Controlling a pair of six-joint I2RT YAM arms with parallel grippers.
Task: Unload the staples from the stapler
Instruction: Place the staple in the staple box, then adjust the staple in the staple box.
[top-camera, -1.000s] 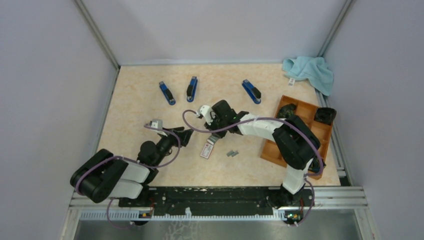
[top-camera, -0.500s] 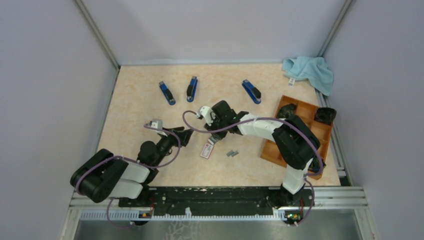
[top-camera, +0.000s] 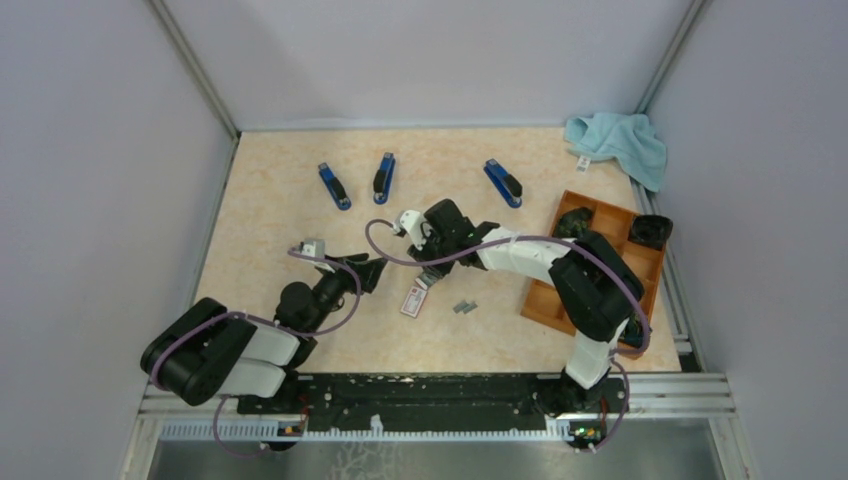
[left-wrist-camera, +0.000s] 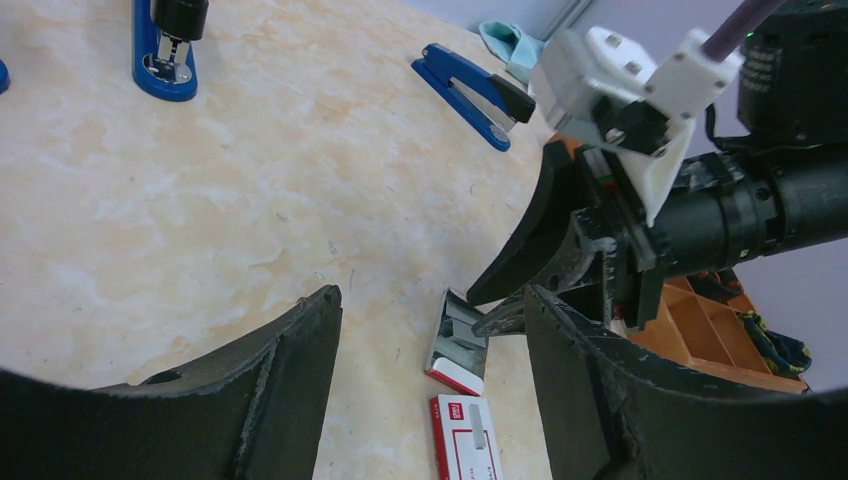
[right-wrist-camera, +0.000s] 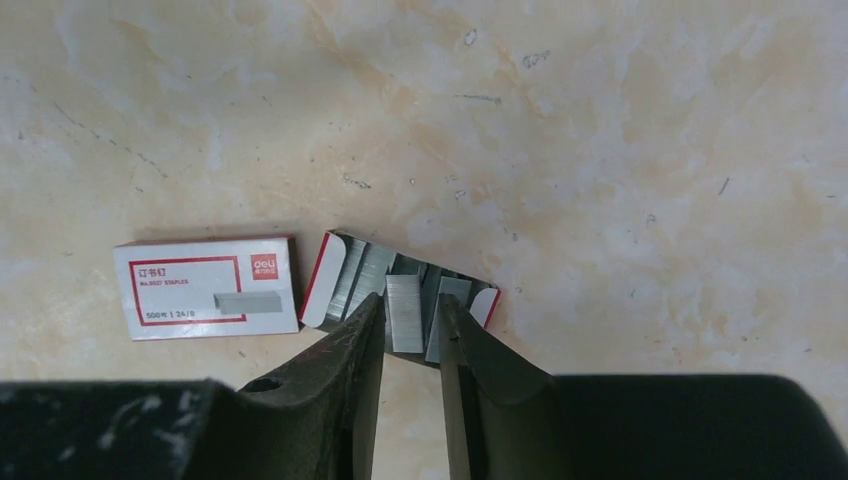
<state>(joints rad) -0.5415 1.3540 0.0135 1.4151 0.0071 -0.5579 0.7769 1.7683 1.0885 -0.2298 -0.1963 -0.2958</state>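
Right wrist view: beige marbled table (right-wrist-camera: 620, 150). The staples (right-wrist-camera: 404, 312) lie in an open box tray (right-wrist-camera: 312, 285), one strip btw the right gripper (right-wrist-camera: 410, 308) fingers, which stand narrowly apart, apparently not pinching it. The left gripper (left-wrist-camera: 432, 300) gapes wide & empty nearby; box sleeve (right-wrist-camera: 205, 287) beside the tray, blue staplers (top-camera: 335, 186) further back.

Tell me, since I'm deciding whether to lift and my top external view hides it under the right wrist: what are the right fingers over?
Observer: The right fingers stand slightly apart, tips either side of a grey strip of staples lying in an open tray.
Operator: Is that tray the whole white thing I see?
Observer: No. A closed white box with a red label lies beside the tray's end; I can't tell if they touch.
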